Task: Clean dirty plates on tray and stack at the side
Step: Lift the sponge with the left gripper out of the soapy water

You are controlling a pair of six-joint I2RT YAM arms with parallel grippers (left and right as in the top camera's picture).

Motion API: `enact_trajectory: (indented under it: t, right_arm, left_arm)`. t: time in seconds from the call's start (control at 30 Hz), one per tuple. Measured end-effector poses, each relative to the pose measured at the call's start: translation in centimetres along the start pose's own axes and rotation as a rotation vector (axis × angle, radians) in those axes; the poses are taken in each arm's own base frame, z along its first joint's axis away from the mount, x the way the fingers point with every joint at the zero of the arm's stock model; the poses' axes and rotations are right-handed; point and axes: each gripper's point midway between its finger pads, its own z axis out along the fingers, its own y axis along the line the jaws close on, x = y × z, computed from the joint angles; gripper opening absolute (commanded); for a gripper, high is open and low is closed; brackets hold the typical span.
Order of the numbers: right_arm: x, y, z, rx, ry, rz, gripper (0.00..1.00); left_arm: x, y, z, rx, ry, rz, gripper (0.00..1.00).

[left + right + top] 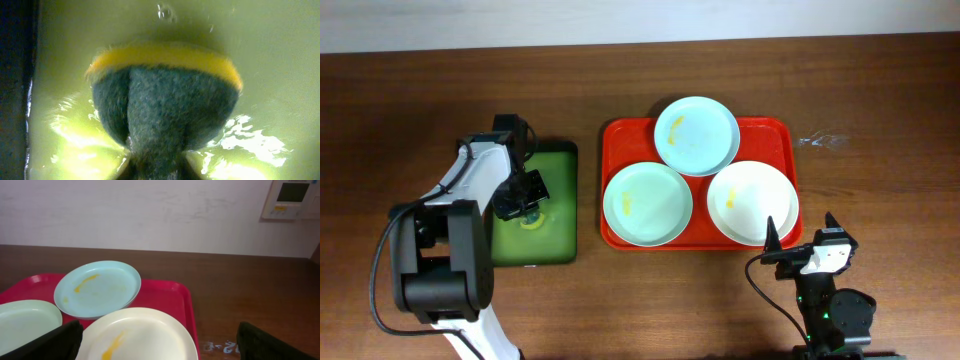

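Note:
Three plates lie on the red tray (pixel 780 135): a mint-blue plate (pixel 696 135) at the back, a mint-blue plate (pixel 647 203) at front left, and a white plate (pixel 752 202) at front right, each with yellow smears. My left gripper (pixel 526 203) is down in the green tray (pixel 560 165), shut on a yellow and dark green sponge (pixel 165 107). My right gripper (pixel 802 243) is open and empty, just in front of the white plate (pixel 140 335). The right wrist view also shows the back plate (pixel 97 289) and the red tray (pixel 175 297).
The green black-rimmed tray holds wet, shiny liquid (pixel 260 145) around the sponge. A damp smear (pixel 823 140) marks the wooden table right of the red tray. A wall panel (pixel 292 197) hangs at the back.

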Motion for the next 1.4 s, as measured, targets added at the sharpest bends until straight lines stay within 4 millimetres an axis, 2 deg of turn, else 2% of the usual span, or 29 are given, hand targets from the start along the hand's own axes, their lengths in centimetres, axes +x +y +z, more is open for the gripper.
enact_trajectory:
  t: [0.03, 0.07, 0.13, 0.17, 0.23, 0.37, 0.4, 0.43, 0.5, 0.63, 0.67, 0.7, 0.73, 0.77, 0.8, 0.9, 0.97, 1.03, 1.17, 1.27, 1.33, 1.37, 1.4]
  right_arm:
    - [0.0, 0.0, 0.0, 0.000, 0.000, 0.001, 0.98]
    - [0.0, 0.0, 0.0, 0.000, 0.000, 0.000, 0.98]
    - [0.0, 0.0, 0.0, 0.000, 0.000, 0.000, 0.98]
    - [0.0, 0.0, 0.0, 0.000, 0.000, 0.000, 0.99]
    - [0.0, 0.0, 0.0, 0.000, 0.000, 0.000, 0.98]
    - [0.0, 0.0, 0.0, 0.000, 0.000, 0.000, 0.98]
    - [0.0, 0.0, 0.0, 0.000, 0.000, 0.000, 0.98]
    - [0.0, 0.0, 0.0, 0.000, 0.000, 0.000, 0.98]
    - [0.0, 0.0, 0.0, 0.000, 0.000, -0.001, 0.98]
    - [0.0, 0.0, 0.0, 0.000, 0.000, -0.001, 0.98]
    - [0.0, 0.0, 0.0, 0.000, 0.000, 0.000, 0.98]
    - [0.0, 0.0, 0.0, 0.000, 0.000, 0.000, 0.98]
    - [0.0, 0.0, 0.0, 0.000, 0.000, -0.001, 0.98]
    - [0.0, 0.0, 0.0, 0.000, 0.000, 0.000, 0.98]
    - [0.0, 0.0, 0.0, 0.000, 0.000, 0.000, 0.98]
    - [0.0, 0.0, 0.0, 0.000, 0.000, -0.001, 0.98]
    - [0.0, 0.0, 0.0, 0.000, 0.000, -0.001, 0.99]
    - [0.0, 0.0, 0.0, 0.000, -0.001, 0.000, 0.98]
    - [0.0, 0.0, 0.0, 0.000, 0.000, 0.000, 0.98]
    - [0.0, 0.0, 0.0, 0.000, 0.000, -0.001, 0.98]
    - [0.0, 0.0, 0.0, 0.000, 0.000, 0.000, 0.98]
    - [0.0, 0.0, 0.0, 0.000, 0.001, 0.000, 0.98]
    - [0.1, 0.0, 0.0, 0.000, 0.002, -0.001, 0.98]
  left_arm:
    - [0.0, 0.0, 0.0, 0.000, 0.000, 0.001, 0.47]
    - [0.0, 0.0, 0.0, 0.000, 0.000, 0.000, 0.99]
    - [0.1, 0.0, 0.0, -0.001, 0.004, 0.001, 0.99]
    - [0.4, 0.2, 0.0, -0.007, 0.017, 0.002, 0.94]
    - [1.1, 0.5, 0.0, -0.020, 0.043, 0.004, 0.77]
    - [1.9, 0.9, -0.1, -0.035, 0.079, 0.005, 0.02]
    - [1.9, 0.9, -0.1, -0.036, 0.079, 0.004, 0.00]
    - [1.9, 0.9, -0.1, -0.036, 0.079, 0.004, 0.11]
    - [1.9, 0.9, -0.1, -0.036, 0.079, 0.000, 0.99]
    - [1.1, 0.6, 0.0, -0.026, 0.043, 0.006, 1.00]
    - [0.7, 0.6, 0.0, -0.028, 0.026, 0.006, 0.75]
    - [0.3, 0.7, 0.0, -0.037, 0.008, 0.006, 0.43]
    - [0.2, 0.8, 0.0, -0.044, 0.005, 0.010, 0.27]
    - [0.2, 0.9, 0.0, -0.047, 0.003, 0.009, 0.06]
    - [0.2, 1.0, 0.0, -0.051, 0.002, 0.014, 0.00]
    - [0.8, 1.3, -0.6, -0.069, 0.036, 0.019, 0.00]
    - [0.2, 1.1, -2.3, -0.070, 0.037, 0.019, 0.00]
    - [0.2, 1.2, -5.1, -0.087, 0.075, 0.022, 0.00]
    - [-2.0, 0.5, -12.4, -0.052, -0.003, 0.017, 0.00]
    - [-2.7, 0.3, -14.9, -0.032, -0.047, 0.014, 0.00]
    - [-3.3, -0.1, -14.3, -0.022, -0.070, 0.013, 0.00]
    - [-3.7, -0.4, -12.9, -0.017, -0.084, 0.015, 0.00]
    - [-3.3, -0.7, -10.1, -0.022, -0.068, 0.025, 0.00]
